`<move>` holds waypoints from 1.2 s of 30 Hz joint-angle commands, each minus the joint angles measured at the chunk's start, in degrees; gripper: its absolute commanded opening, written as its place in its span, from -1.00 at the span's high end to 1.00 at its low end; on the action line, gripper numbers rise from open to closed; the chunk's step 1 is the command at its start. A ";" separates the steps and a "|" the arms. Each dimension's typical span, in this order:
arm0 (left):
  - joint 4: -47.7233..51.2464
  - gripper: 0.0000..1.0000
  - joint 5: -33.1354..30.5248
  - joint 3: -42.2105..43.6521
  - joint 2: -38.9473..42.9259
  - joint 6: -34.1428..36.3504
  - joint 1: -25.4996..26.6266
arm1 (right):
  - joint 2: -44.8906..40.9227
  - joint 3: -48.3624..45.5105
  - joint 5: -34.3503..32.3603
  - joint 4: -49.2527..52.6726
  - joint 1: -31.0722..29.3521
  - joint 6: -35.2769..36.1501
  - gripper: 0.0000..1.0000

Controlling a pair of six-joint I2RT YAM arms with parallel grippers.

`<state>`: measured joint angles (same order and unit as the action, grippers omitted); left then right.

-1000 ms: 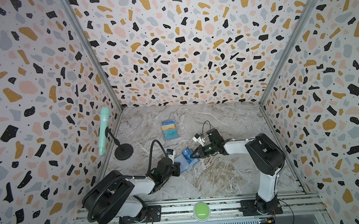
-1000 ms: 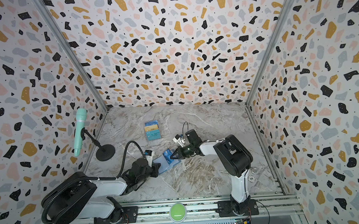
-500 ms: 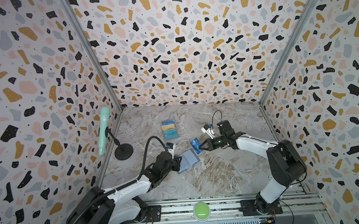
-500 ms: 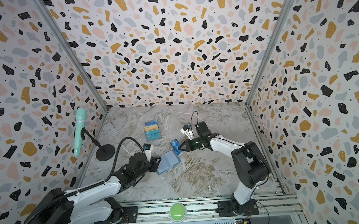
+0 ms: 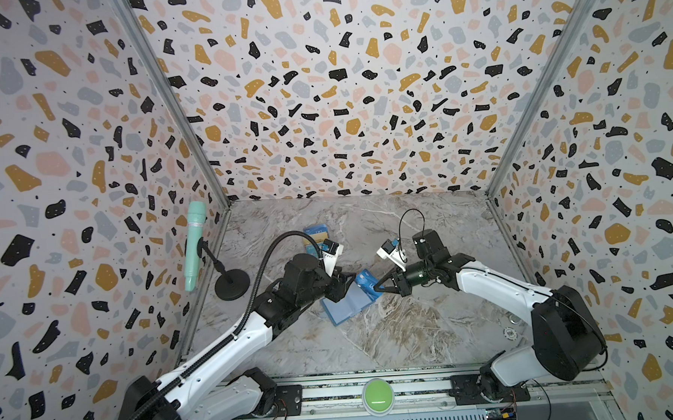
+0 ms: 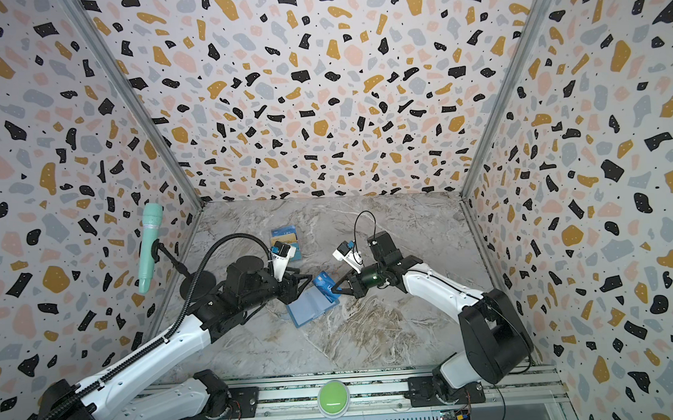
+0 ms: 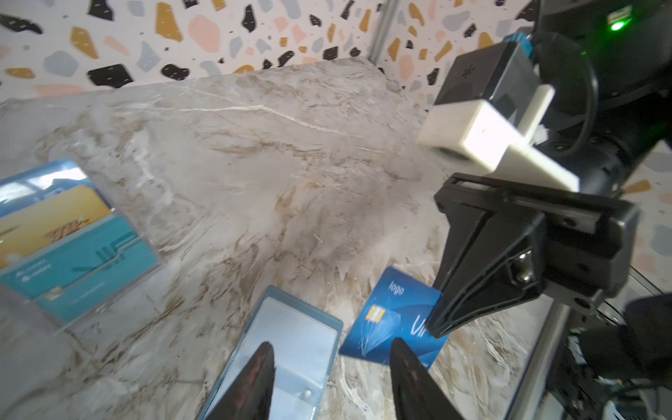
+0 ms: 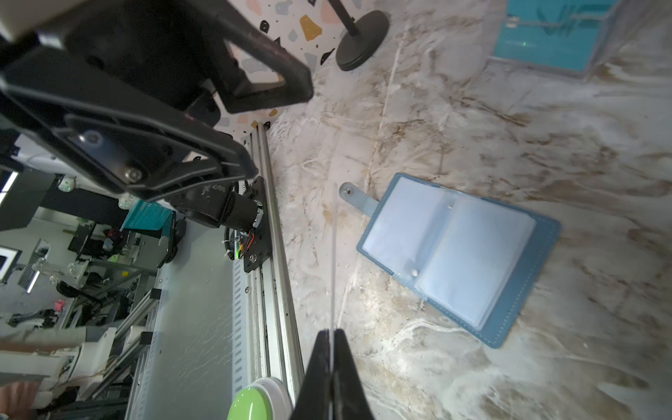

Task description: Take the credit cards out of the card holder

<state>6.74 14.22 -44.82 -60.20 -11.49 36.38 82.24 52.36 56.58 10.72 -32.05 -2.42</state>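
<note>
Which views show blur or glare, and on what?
Left wrist view: display rack soft, glare on its clear front; left gripper fingertips blurred. Right wrist view: card holder pockets washed out pale; the blue card a bare edge-on line. In both top views, sharp.

The right gripper [image 7: 436, 327] pinches a blue card [image 7: 389, 312] beside the open holder [image 7: 298, 338]; the left gripper [image 7: 331, 351] shows jaws apart.

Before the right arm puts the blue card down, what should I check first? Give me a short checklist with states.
1. Jaws of right gripper shut on blue card: ok.
2. Blue card fully out of card holder: ok.
3. Jaws of left gripper open, holding nothing: ok.
4. Card holder lying open on the table: ok.
5. More cards left inside it: cannot tell.
</note>
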 commanded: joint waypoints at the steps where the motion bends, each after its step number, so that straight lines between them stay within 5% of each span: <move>1: 7.06 -0.06 11.52 -5.58 -0.83 7.06 -0.76 | -4.60 -1.12 3.08 2.68 -1.39 6.18 1.00; 7: 14.34 0.06 18.67 -11.81 -2.68 11.39 -1.27 | -9.31 -3.00 4.44 0.03 -2.77 7.45 1.00; 16: 13.80 0.26 31.35 -9.67 -2.19 13.73 -1.45 | -12.75 -3.41 5.64 -2.80 -2.97 8.64 1.00; 34: 9.01 0.94 36.23 -6.91 -3.43 11.48 -1.49 | -10.62 -2.45 3.89 -3.07 -2.95 8.59 1.00; 36: 7.47 0.98 36.08 -6.44 -3.43 10.43 -1.49 | -10.84 -2.43 2.62 -3.30 -2.79 7.78 0.75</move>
<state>17.47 47.81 -52.29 -63.42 0.27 34.63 71.94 48.82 61.34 8.93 -34.94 6.24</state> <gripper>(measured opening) 0.050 0.096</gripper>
